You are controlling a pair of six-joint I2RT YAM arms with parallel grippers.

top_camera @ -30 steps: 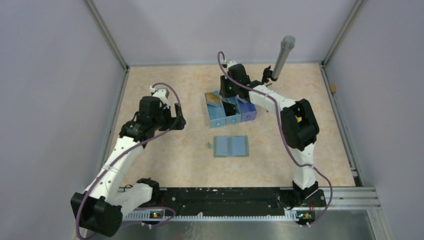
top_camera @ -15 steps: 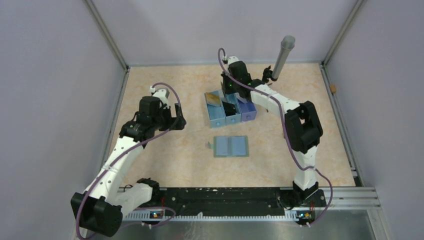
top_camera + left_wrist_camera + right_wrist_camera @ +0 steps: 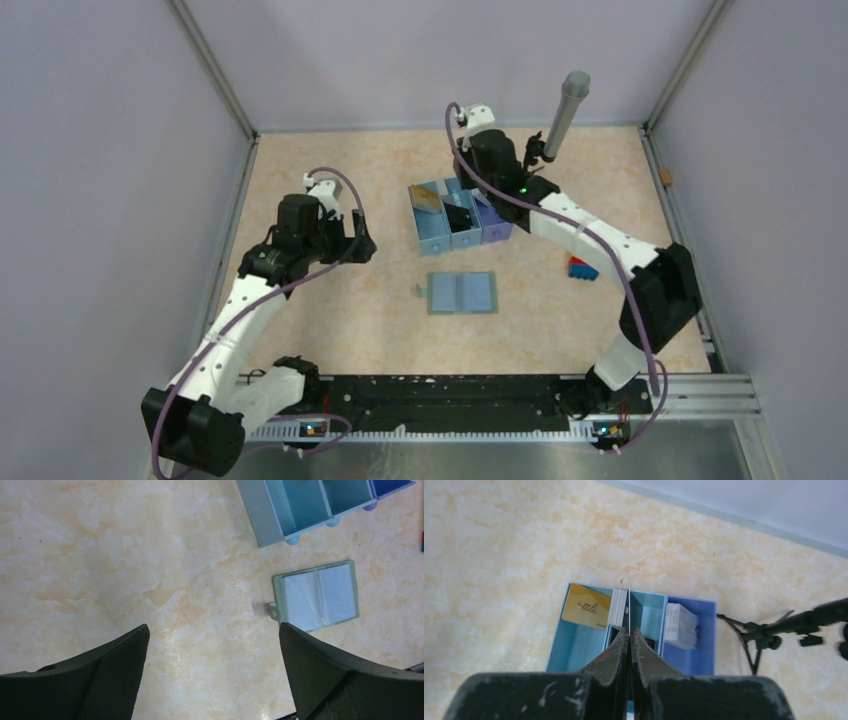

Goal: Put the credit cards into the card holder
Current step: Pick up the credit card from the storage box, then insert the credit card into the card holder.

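Observation:
My right gripper is shut on a thin credit card, seen edge-on above the middle compartment of a blue three-compartment tray. A gold card leans in the left compartment. A white stack of cards stands beside the held card, and another stack fills the right compartment. From above, the right gripper hangs over the tray. The card holder lies open and flat in front of the tray, light blue side up. My left gripper hovers open over bare table, left of the holder.
A grey cylinder on a small black tripod stands at the back right, its legs close to the tray. A red and blue block lies right of the holder. Walls enclose the table on three sides.
The right gripper closed on a card in the middle compartment. The right arm stretched out toward the right, uncovering the red and blue block. The left arm stayed still.

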